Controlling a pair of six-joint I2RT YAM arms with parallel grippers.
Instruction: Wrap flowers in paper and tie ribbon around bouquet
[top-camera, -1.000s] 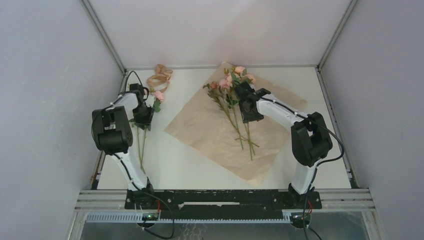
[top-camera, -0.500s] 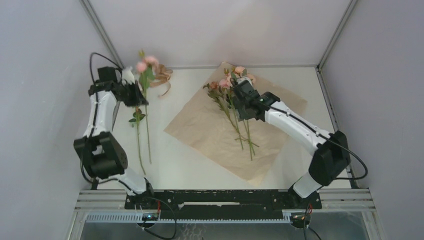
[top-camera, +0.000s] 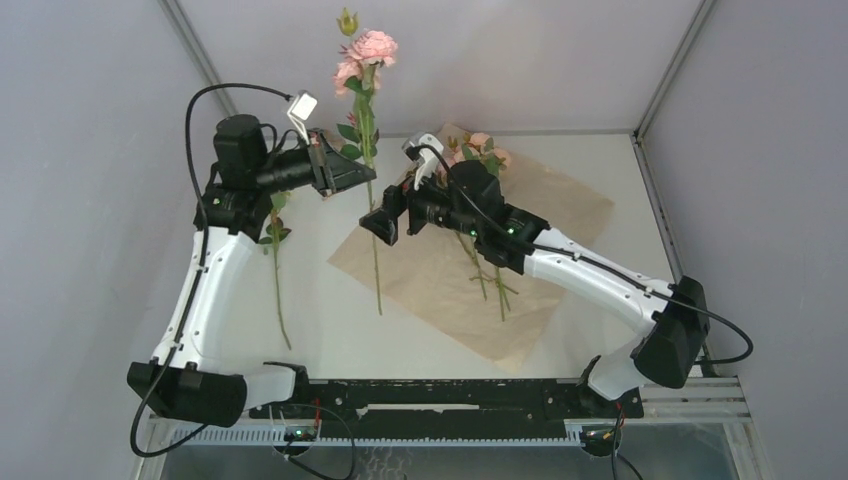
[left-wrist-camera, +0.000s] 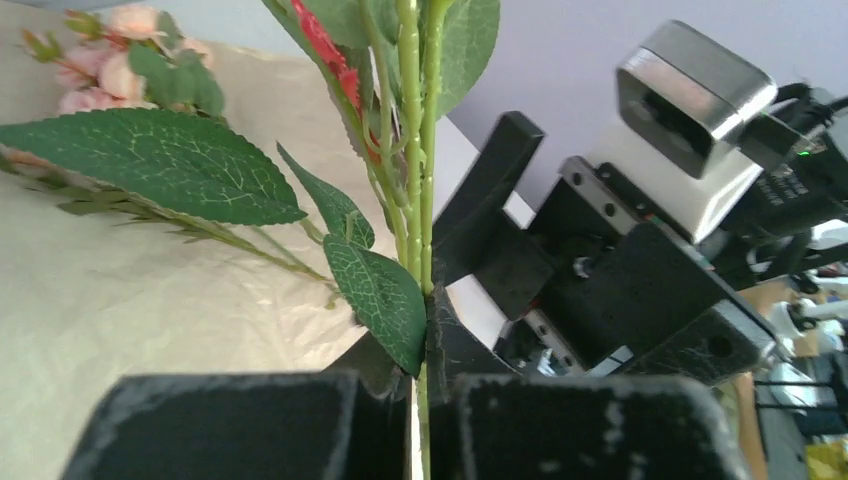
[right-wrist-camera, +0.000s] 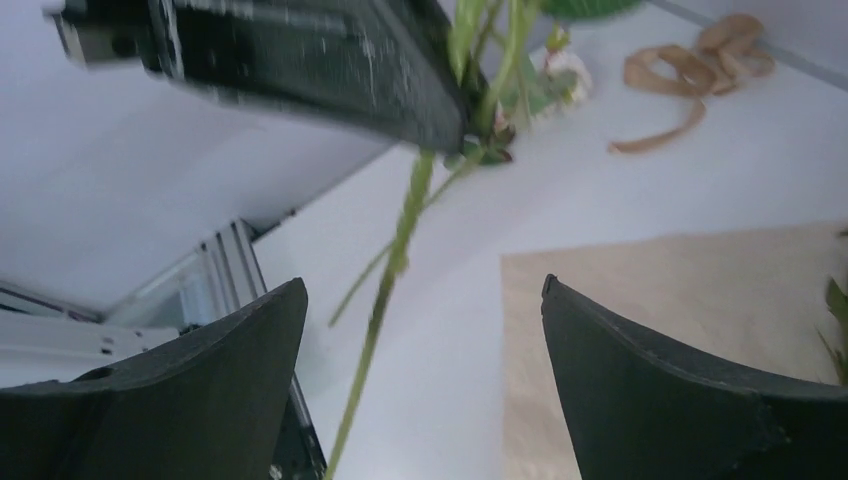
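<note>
On the paper (top-camera: 430, 280): some of the flowers (top-camera: 465, 160) lie flat, not wrapped.
Left of it, on the table (top-camera: 330, 340): one more stem (top-camera: 276, 300) lies beside the left arm.
Ribbon (right-wrist-camera: 700, 60): loose at the far side, not tied.
Progress: we judge it early; gathering is not finished, and wrapping and tying remain.
Left gripper (top-camera: 365, 178): closed tight on a pink rose stem (top-camera: 375, 260), raised upright near the paper's left corner.
Right gripper (top-camera: 385, 218): jaws wide apart, holding nothing; the raised stem hangs before the gap, and we see no touch.
</note>
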